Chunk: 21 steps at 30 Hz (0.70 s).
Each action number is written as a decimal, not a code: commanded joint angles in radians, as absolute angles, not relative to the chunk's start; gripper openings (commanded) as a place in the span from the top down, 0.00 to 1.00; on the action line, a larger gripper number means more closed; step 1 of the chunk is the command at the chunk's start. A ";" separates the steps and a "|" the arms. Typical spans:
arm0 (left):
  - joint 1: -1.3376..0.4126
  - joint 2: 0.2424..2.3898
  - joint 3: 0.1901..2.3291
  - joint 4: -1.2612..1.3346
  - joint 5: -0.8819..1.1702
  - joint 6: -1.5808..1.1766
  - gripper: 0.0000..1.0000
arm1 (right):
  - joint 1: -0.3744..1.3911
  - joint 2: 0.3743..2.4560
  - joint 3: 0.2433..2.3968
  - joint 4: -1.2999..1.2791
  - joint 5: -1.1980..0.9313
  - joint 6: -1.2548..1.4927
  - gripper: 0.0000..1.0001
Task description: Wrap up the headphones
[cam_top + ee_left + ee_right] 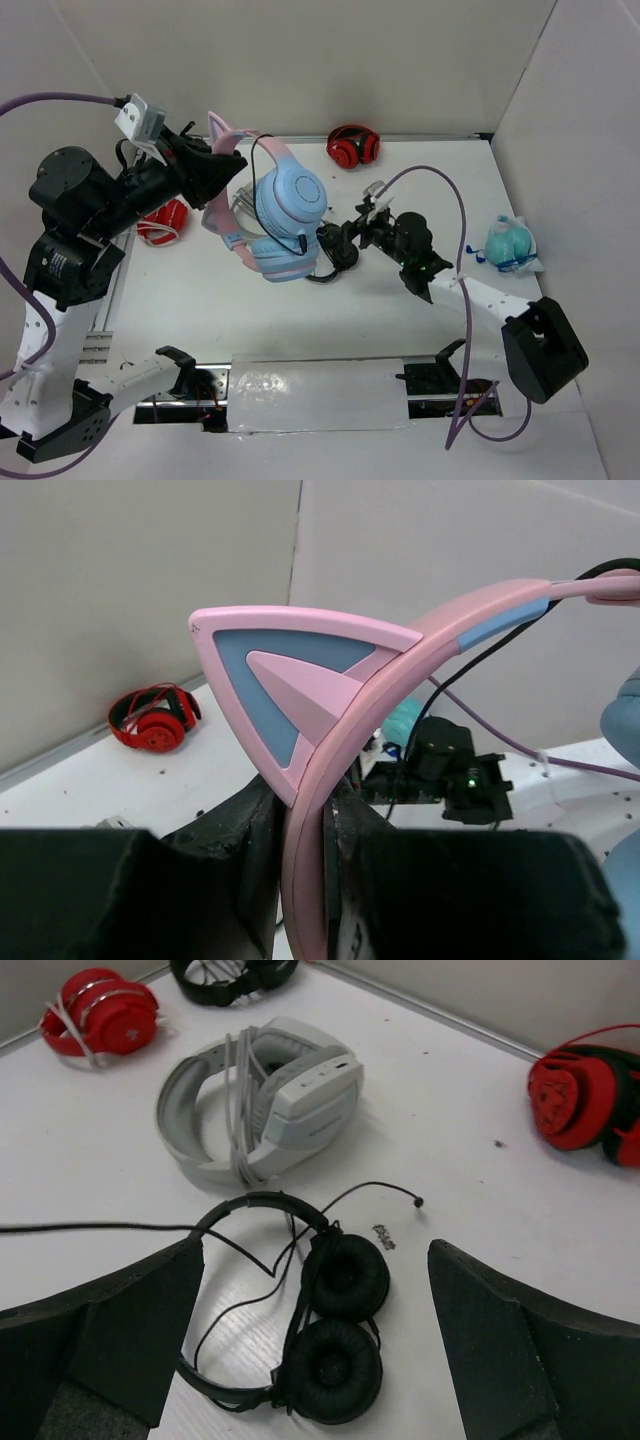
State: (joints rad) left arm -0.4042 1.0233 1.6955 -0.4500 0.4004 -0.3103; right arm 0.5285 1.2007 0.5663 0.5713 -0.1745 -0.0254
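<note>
While the large over-ear headphones with pink cat-eared headband and round light-blue ear cups (290, 200) hang lifted above the middle of the white table (400, 330), nothing rests on the surface beneath them but other sets. Left gripper (215, 165) is clamped tight on the pink band just beside one cat ear, holding the whole set up. Thin dark cable (470, 670) runs along under the band and drapes once across the blue cup, its end plugged into the cup on the near side. Judged: wrapping barely begun, most of the cord yet to be wound and tucked. Right gripper (345, 240) stands just right of the cups, jaws spread fully, holding nothing; below it lie a small black on-ear pair (335, 1310) and a white-grey over-ear pair (270, 1100), cord already bound. Red over-ear headphones (352, 147) sit at the far edge.
</note>
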 commanded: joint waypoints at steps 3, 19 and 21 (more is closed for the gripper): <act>-0.400 1.034 1.787 -0.440 0.410 -0.376 1.00 | 0.581 1.252 0.647 0.641 -0.304 -0.098 0.00; -0.399 0.999 1.801 -0.465 0.273 -0.386 1.00 | 0.698 1.035 0.403 0.606 -0.043 -0.058 0.00; -0.397 1.005 1.804 -0.472 0.262 -0.396 1.00 | 0.725 1.051 0.391 0.643 -0.057 -0.064 0.00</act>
State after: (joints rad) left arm -0.4023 1.0233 1.7622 -0.5549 0.2886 -0.3264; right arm 0.6861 1.0481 0.4091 0.5915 -0.0406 -0.0483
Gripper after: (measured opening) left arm 0.291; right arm 0.994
